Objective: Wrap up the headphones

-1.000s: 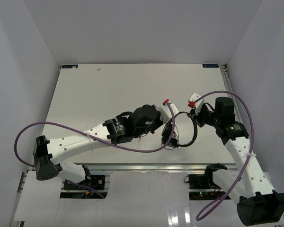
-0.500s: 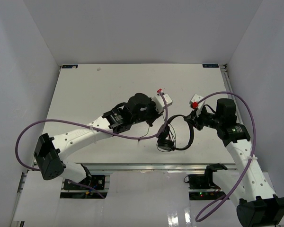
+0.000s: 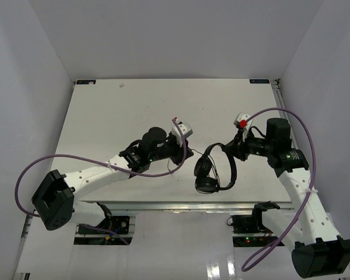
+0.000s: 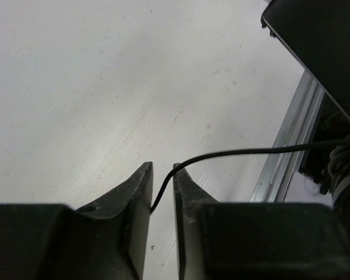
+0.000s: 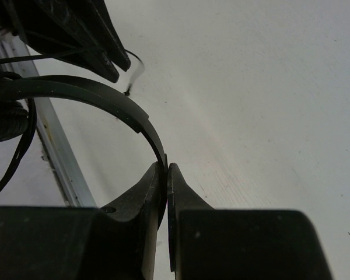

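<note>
The black headphones (image 3: 209,175) hang near the table's front edge, with both ear cups low and the headband (image 3: 230,166) arching up to the right. My right gripper (image 3: 226,149) is shut on the headband (image 5: 93,90), which sits pinched between its fingertips (image 5: 166,166). An ear cup (image 5: 3,119) shows at the left of the right wrist view. My left gripper (image 3: 185,153) is to the left of the headphones. The thin black cord (image 4: 239,153) runs taut from the right and passes between its fingertips (image 4: 162,169). A short end of the cord (image 5: 137,67) curls out beyond that gripper.
The table's metal front rail (image 4: 286,146) runs close by both grippers and also shows in the top view (image 3: 192,205). Thick purple arm cables (image 3: 105,166) loop beside each arm. White walls enclose the table on three sides.
</note>
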